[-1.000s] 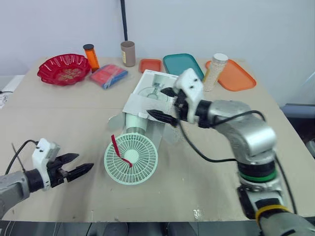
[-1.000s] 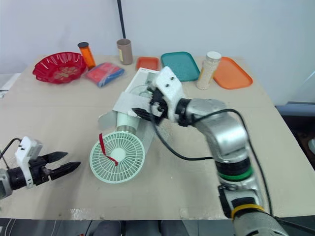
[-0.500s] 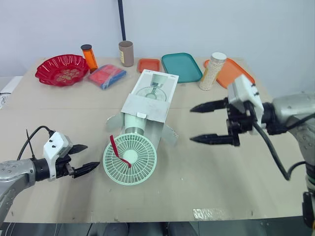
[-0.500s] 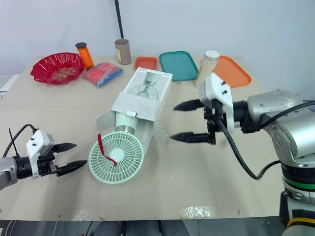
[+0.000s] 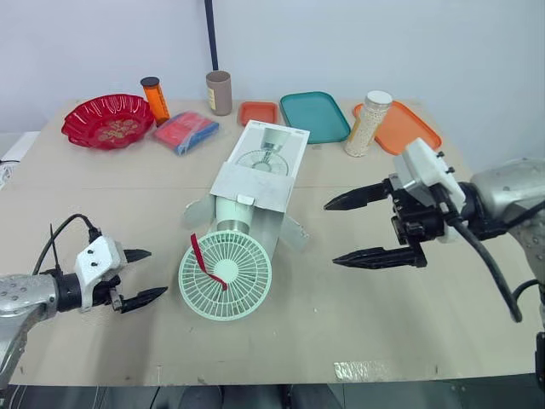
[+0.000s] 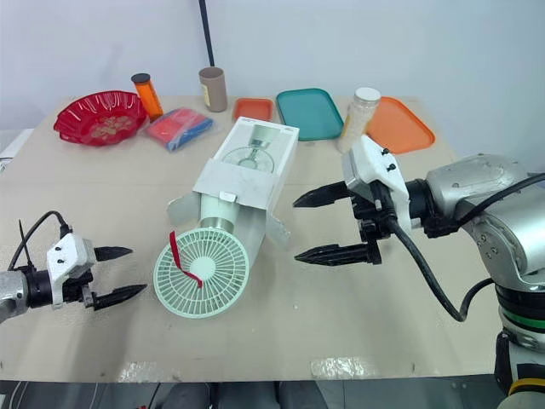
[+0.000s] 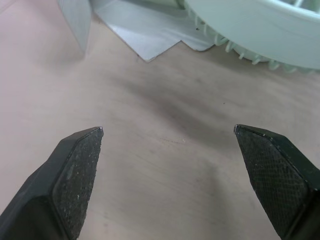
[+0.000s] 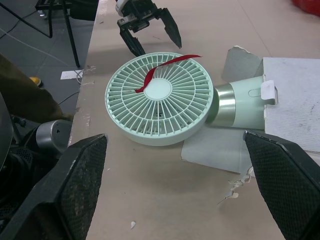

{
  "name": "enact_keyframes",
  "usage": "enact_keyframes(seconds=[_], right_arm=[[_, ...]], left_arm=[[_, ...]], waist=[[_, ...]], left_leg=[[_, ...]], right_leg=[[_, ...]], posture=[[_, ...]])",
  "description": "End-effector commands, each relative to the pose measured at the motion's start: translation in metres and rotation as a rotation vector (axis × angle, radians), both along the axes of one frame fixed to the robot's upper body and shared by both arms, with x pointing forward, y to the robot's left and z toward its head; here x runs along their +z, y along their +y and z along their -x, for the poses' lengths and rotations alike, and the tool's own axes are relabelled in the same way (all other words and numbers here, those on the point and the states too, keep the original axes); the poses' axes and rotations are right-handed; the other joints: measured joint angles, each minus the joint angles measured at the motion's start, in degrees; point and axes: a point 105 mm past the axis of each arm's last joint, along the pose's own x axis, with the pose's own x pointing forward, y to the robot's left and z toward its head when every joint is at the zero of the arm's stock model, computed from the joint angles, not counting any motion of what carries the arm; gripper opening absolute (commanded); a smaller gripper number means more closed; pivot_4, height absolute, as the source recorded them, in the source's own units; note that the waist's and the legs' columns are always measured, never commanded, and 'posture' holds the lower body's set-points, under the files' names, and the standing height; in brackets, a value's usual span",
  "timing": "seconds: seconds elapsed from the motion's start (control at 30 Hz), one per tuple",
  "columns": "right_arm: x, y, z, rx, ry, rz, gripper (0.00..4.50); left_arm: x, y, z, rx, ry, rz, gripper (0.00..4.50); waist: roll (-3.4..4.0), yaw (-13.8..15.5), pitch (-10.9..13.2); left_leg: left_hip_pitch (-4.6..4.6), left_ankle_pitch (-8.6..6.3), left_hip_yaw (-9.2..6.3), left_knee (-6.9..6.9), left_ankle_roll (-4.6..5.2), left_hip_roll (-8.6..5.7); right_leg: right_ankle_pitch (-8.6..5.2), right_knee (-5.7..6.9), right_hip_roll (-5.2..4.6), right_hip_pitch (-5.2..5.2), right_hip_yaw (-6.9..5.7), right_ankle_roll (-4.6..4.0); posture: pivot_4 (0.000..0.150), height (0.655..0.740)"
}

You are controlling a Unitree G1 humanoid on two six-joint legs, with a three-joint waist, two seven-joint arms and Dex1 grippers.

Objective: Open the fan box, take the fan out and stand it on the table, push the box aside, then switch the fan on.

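Fan (image 5: 226,275) is partly out of the fan box (image 5: 260,170). Its round grille head, with a red ribbon (image 5: 203,258) across it, lies on the desk (image 5: 383,324) just past the box's open near end. The pale green neck and base are not yet clear of the box mouth. Box and fan share one long axis — it runs from the desk's near edge toward the far edge, leaning a little right at the far end, roughly mid-desk. Left tool (image 5: 155,273) sits low over the near-left part of the desk, jaws apart and holding nothing. Its tips aim at the grille rim from the fan's left side, close to it but not touching. Right tool (image 5: 332,233) hovers on the other side, toward the right edge, jaws spread wide and empty. Its tips point across at the box mouth and the torn side flap, with a clear gap to both. So the fan lies between the two tools, crosswise to both lines of approach. Judgement: the left tool is nearer the head, the right tool nearer the neck and the box. Withdrawal has to go along the axis toward the near edge — one tool gripping the neck or rim while the other steadies the box looks the sensible split. Risk: the thin grille rim may slip in the grasp, or the box may drag along with the fan.
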Motion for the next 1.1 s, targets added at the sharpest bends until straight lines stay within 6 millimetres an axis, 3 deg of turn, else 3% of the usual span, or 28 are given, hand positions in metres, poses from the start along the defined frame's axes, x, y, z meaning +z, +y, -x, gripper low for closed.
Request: enact_keyframes(seconds=[0.03,0.3,0.63,1.1], right_arm=[[0.011,0.001,0.0,-0.006,-0.027,-0.022,4.46],[0.014,0.005,0.003,-0.013,0.009,-0.075,4.46],[-0.014,0.001,0.013,-0.025,-0.01,-0.011,4.46],[-0.017,0.002,0.015,-0.044,-0.011,-0.019,4.46]], left_arm=[[0.003,-0.002,0.003,-0.106,-0.109,-0.092,4.5],[0.007,-0.004,0.001,-0.2,-0.268,-0.155,4.5],[0.022,0.002,-0.017,-0.326,-0.549,-0.295,4.5],[0.031,-0.022,-0.01,-0.68,-0.985,-0.466,4.5]], waist=[[0.0,-0.01,0.0],[-0.01,0.01,0.0],[0.0,0.09,-0.01],[0.0,0.06,-0.02]], left_leg=[[0.0,0.0,0.01,0.01,0.0,0.0],[-0.01,0.0,0.04,0.02,0.01,0.04],[0.01,-0.01,0.02,0.1,0.02,0.02],[0.01,-0.02,0.0,0.26,0.04,0.03]], right_leg=[[0.0,0.0,0.0,0.0,0.01,0.0],[0.03,0.0,0.0,0.0,-0.03,-0.02],[0.05,0.03,0.0,0.05,-0.05,0.0],[0.08,0.21,0.01,0.06,-0.09,-0.03]], posture=[[0.15,0.74],[0.15,0.74],[0.15,0.74],[0.15,0.74]])
